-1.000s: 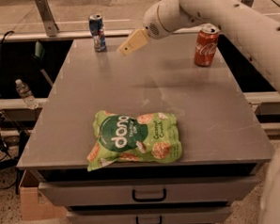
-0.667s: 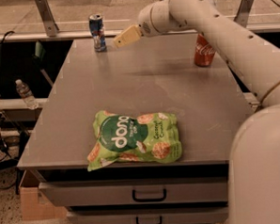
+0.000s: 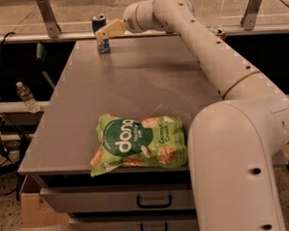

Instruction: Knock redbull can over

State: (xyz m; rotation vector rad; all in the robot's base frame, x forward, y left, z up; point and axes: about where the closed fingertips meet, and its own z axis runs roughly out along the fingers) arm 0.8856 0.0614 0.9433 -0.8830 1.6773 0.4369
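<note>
Redbull can (image 3: 99, 22) stands at the far left corner of the grey table (image 3: 133, 79), close to the back edge. It is upright: long axis vertical, silver top up, base flat on the tabletop, no lean visible. Blue body w/ silver patches.

Gripper (image 3: 104, 34) is right at the can, coming in from the can's right side and angled slightly down toward the left. Its tan tip overlaps the can's middle band in the camera view, so the can's top shows above the tip and its bottom shows below. Looks like contact or v. near it; can't tell which. Can sits at the tip, not visibly between the jaws. Jaw state: can't tell whether spread or pressed together, since the tan part reads as one tapered shape from this angle.

White arm (image 3: 214, 60) runs from the gripper back across the table's right side to the big base column at lower right.

Other items: green snack bag (image 3: 138, 144) lies flat near the table's front edge, well apart from the can. Red can (image 3: 219, 32) at the far right, mostly hidden behind the arm. Drawers (image 3: 154, 200) under the tabletop. Water bottle (image 3: 27, 97) off to the left, beside the table. Cardboard box (image 3: 35, 208) on the floor at lower left.
</note>
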